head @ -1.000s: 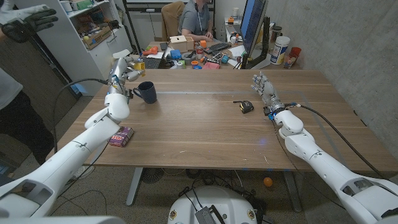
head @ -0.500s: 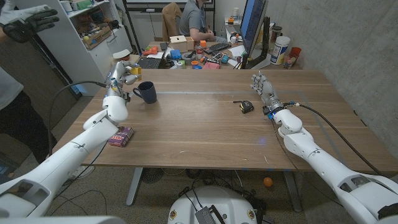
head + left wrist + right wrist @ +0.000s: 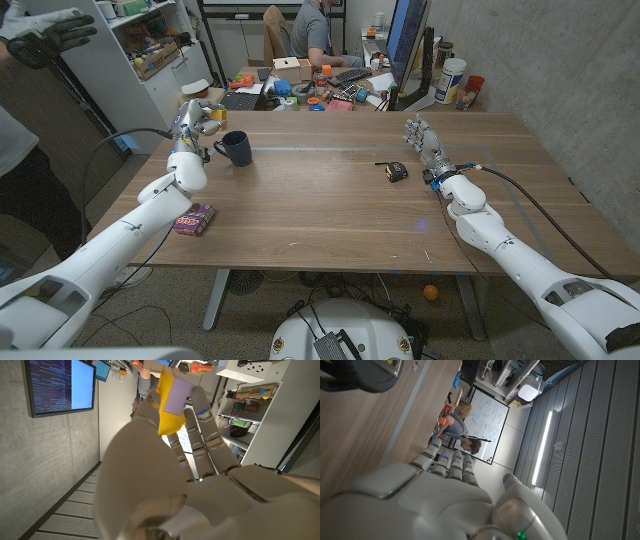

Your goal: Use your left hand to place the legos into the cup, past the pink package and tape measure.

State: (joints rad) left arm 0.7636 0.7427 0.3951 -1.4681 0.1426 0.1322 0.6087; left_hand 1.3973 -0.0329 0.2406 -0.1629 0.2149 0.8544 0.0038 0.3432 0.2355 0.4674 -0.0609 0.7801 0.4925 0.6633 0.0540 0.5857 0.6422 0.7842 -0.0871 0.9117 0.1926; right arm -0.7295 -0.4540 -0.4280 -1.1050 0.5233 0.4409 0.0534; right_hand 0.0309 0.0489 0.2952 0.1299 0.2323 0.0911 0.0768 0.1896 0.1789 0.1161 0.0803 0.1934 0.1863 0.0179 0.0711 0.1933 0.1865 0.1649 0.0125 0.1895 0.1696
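Your left hand point(image 3: 196, 113) has edged a little toward the table's far left corner, fingers clamped on the yellow lego blocks point(image 3: 170, 397) — just left of the dark blue mug point(image 3: 235, 148), not over it. Right hand point(image 3: 424, 139) idle, fingers apart.

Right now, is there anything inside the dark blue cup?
The cup stands upright, but the head view shows only a dark opening, so what is inside cannot be told. The legos are held in the left hand, raised beside the cup.
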